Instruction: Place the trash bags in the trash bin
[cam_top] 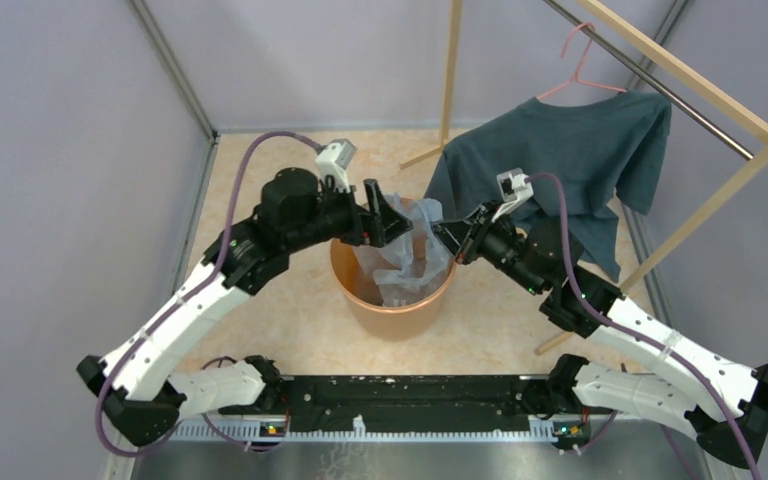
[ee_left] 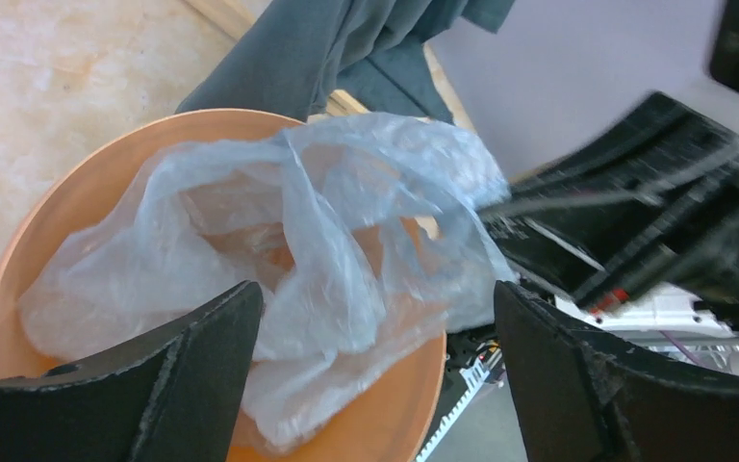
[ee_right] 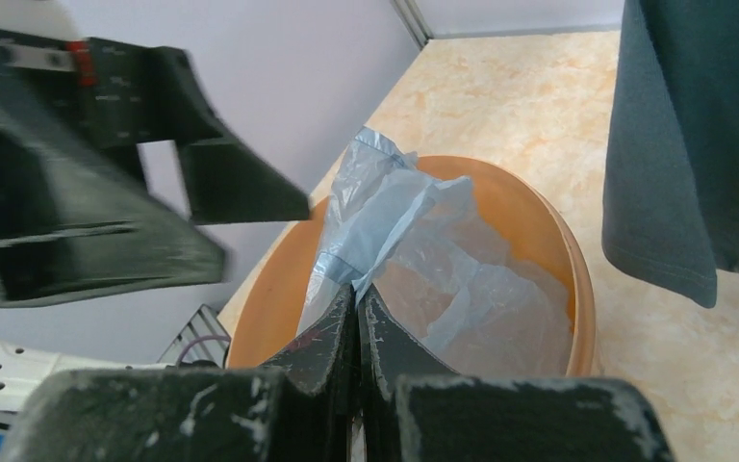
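Observation:
The pale blue translucent trash bag (cam_top: 407, 255) lies crumpled inside the round orange trash bin (cam_top: 392, 315), with part of it rising above the rim. It fills the bin in the left wrist view (ee_left: 279, 241). My right gripper (ee_right: 358, 289) is shut on an edge of the bag (ee_right: 394, 207) above the bin's (ee_right: 539, 221) right rim. In the top view it (cam_top: 447, 240) is at the right rim. My left gripper (ee_left: 375, 318) is open over the bin's (ee_left: 77, 192) left side, with the film just ahead of its fingertips. In the top view it (cam_top: 390, 213) is above the far left rim.
A dark teal T-shirt (cam_top: 570, 165) hangs on a pink hanger (cam_top: 582, 60) from a wooden rack (cam_top: 700, 90) at the back right, close behind my right arm. Grey walls enclose the tan floor (cam_top: 290, 310). The black base rail (cam_top: 410, 395) lies at the near edge.

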